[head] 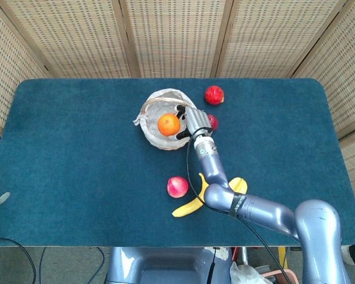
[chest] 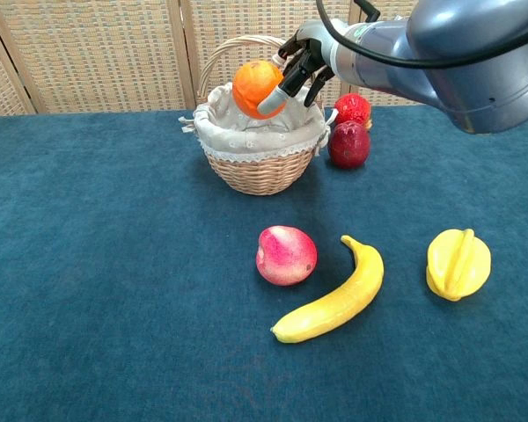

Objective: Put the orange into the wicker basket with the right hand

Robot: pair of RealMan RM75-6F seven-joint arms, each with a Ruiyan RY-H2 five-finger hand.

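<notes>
Orange (head: 168, 124) pinched in the right robot hand (chest: 301, 63), hanging over the basket (chest: 260, 163) opening! Best now: lower straight down, clear of the handle at twelve o'clock, then spread the fingers gently.

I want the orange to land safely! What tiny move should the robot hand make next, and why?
Probably lower a little, then let go. The right robot hand holds the orange above the wicker basket, over its cloth-lined opening and not yet inside it, so a short descent should prevent bouncing.
</notes>
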